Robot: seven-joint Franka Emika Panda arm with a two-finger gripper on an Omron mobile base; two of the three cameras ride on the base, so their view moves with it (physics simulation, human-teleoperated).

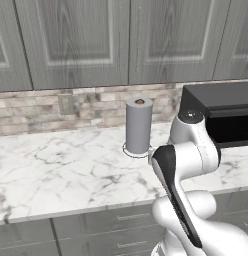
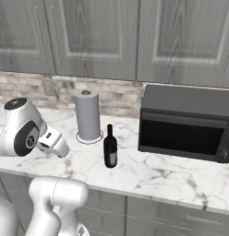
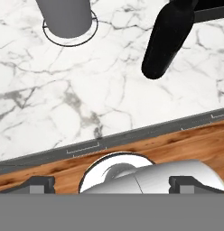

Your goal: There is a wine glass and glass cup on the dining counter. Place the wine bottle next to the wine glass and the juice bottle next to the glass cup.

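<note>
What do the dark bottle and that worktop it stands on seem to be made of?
The wine bottle looks like dark, nearly black glass, faintly glossy. The worktop looks like polished white marble, going by its grey veins, though it may be an imitation.

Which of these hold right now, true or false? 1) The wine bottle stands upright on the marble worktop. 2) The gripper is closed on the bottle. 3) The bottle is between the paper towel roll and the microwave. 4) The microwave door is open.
1) True: the wine bottle stands upright on the marble worktop.
2) False: the gripper holds nothing; the bottle stands apart.
3) True: the paper towel roll is left of it, the microwave right.
4) False: its door is closed.
</note>
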